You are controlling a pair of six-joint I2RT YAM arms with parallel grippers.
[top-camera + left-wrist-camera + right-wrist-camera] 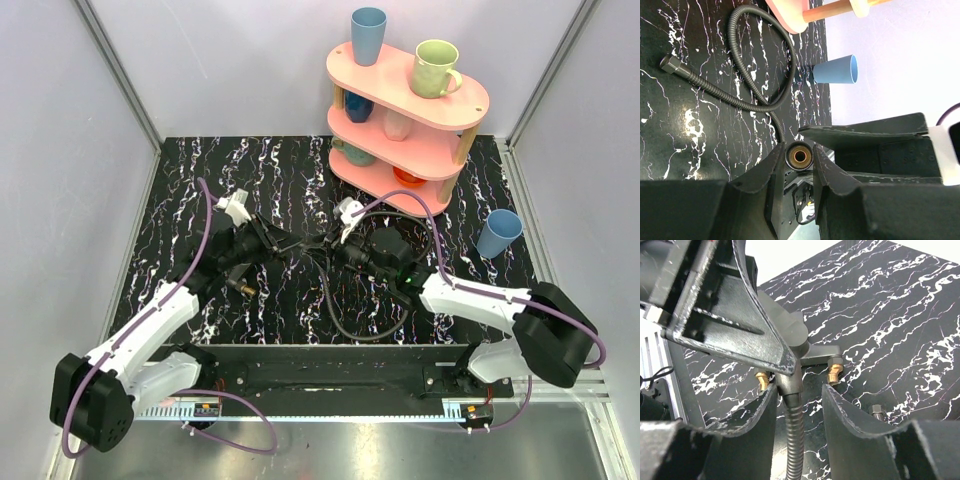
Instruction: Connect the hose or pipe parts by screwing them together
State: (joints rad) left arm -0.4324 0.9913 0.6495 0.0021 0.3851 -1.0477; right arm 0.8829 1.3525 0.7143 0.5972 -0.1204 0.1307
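My left gripper (800,165) is shut on a short black angular piece (817,351) whose round brass-lined end (800,156) faces the left wrist camera. Two brass fittings (834,372) stick out under it. A black ribbed hose (795,440) rises to an end nut (790,382) that meets the angular piece. My right gripper (797,390) stands open around that nut, its left finger close to it and a gap on the right. In the top view both grippers meet mid-mat, left gripper (268,240) and right gripper (338,247). The hose (340,322) loops toward me. Its free nut (672,64) lies on the mat.
A pink three-tier shelf (410,110) with cups stands at the back right. A blue cup (498,233) lies beside it at the mat's right edge. A brass-tipped piece (243,287) rests on the black marbled mat (200,180).
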